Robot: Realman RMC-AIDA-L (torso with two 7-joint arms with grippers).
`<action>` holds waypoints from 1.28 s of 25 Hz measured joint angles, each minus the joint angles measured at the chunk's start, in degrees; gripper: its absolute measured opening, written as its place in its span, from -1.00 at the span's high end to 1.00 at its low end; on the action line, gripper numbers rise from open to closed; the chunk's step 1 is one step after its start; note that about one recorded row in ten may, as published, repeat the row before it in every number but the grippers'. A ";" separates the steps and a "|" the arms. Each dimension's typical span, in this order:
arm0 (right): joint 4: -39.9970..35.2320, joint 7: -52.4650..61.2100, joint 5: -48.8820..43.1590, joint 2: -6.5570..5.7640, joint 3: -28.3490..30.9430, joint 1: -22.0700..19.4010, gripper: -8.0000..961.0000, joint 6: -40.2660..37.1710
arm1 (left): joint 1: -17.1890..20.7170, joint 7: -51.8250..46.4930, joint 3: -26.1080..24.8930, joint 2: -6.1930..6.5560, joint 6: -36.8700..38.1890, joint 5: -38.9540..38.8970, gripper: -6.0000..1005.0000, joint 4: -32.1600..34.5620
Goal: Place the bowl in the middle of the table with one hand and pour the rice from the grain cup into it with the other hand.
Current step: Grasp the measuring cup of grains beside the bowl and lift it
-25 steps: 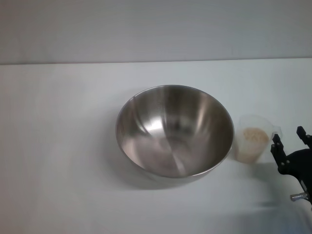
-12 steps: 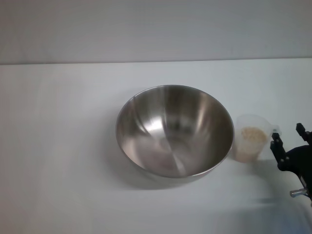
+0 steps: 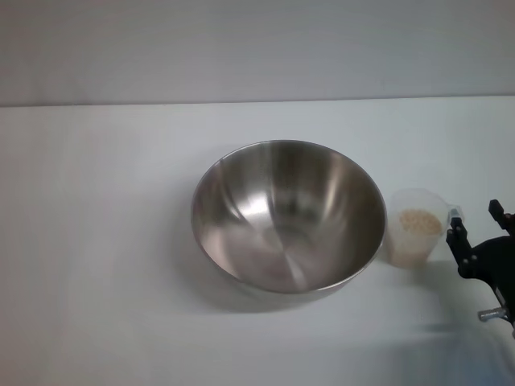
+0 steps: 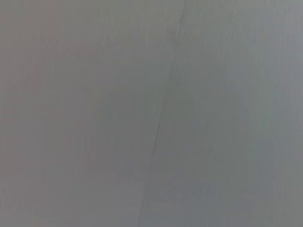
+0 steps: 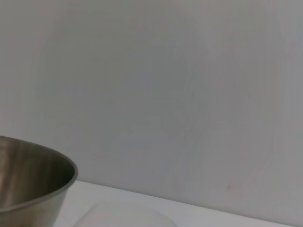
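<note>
Bowl sits mid-counter, grain cup of rice just right of it; bring your right tool, fingers spread, squarely around the cup's handle before lifting.

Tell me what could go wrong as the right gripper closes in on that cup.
1. The grain cup is small, light-looking and holds rice; the open right gripper beside it could nudge it over and spill grains on the table.
2. The cup stands very near the bowl; a push could knock it against the rim.
3. The left gripper is out of sight, so nothing steadies the bowl.
</note>
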 joint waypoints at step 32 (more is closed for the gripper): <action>-0.84 0.00 0.09 0.09 -0.27 2.07 0.56 2.23 | 1.29 -0.42 0.00 -0.07 1.47 0.00 -0.37 -0.05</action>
